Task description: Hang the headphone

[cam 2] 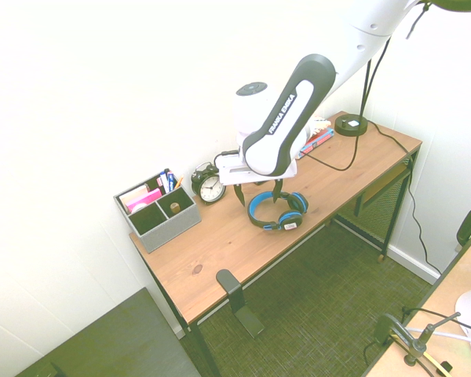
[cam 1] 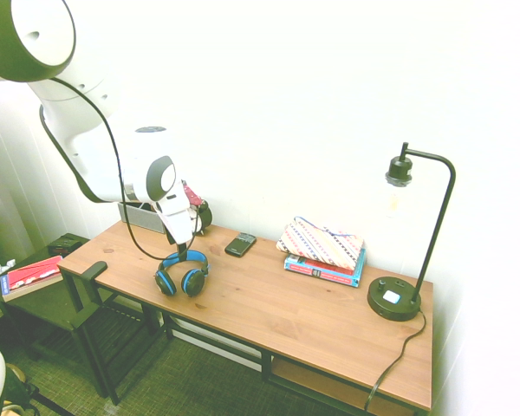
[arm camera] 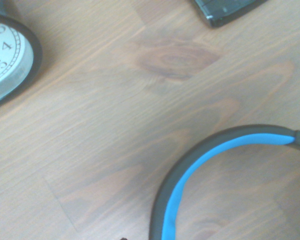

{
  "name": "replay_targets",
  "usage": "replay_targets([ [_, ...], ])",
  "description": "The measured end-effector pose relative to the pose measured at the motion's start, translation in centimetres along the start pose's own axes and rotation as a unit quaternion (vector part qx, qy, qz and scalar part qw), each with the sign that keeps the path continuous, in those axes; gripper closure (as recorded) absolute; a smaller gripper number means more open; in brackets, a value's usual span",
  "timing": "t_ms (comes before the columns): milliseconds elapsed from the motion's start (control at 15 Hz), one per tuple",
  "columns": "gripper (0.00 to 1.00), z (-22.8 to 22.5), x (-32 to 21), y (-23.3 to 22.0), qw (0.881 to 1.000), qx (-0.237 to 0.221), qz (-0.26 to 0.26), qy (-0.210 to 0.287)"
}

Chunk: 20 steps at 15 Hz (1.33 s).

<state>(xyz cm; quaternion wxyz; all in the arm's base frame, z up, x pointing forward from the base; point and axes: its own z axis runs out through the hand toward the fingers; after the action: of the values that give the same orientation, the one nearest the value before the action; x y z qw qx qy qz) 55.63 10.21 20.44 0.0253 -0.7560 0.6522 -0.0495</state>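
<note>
While hovering just above the blue-banded black over-ear headphone (cam 2: 277, 211) lying flat on the wooden desk (cam 2: 220, 251), two-finger gripper (cam 2: 258, 192) spread open, empty. Pre-grasp step; next probably needs descent onto headband, closing, then carry to black hook (cam 2: 229, 287) at desk edge.

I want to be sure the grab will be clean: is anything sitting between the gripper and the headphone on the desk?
Nothing visible does. The gripper hangs open just above the headphone, fingers not yet either side of the headband. The alarm clock and the phone lie off to the side, clear of the descent.
</note>
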Motion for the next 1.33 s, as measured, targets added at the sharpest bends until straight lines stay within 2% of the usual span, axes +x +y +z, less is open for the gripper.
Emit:
replay_targets([
  [600,1.00,3.2,-0.4,-1.5,1.000,-0.003,0.008,-0.009],
  [1333,1.00,4.5,-0.6,-1.5,1.000,-0.008,0.002,-0.011],
])
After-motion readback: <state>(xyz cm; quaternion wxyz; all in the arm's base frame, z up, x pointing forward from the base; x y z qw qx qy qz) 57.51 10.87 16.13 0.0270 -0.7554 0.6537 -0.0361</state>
